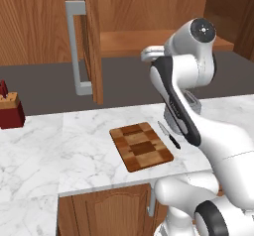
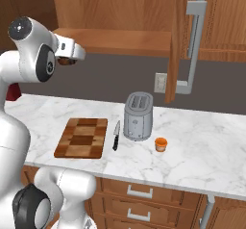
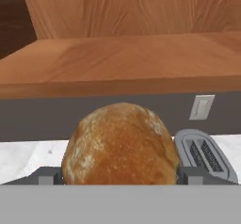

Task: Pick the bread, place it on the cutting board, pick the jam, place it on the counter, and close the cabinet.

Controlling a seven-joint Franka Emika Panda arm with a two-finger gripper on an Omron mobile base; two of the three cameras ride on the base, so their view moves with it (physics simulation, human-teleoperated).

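The gripper (image 3: 120,178) pinches the bread (image 3: 120,145) between its fingers, held up in the air in front of the open cabinet (image 2: 120,39), just below its shelf. The board (image 2: 81,137) lies bare on the counter (image 2: 202,151), a knife (image 2: 116,135) beside it, then a toaster (image 2: 138,116) and the jam (image 2: 161,144).

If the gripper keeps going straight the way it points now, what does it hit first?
The gripper, shut on the bread, points forward and down toward the grey back wall under the open cabinet. That wall probably comes first; the toaster sits lower and aside. Depth is unclear.
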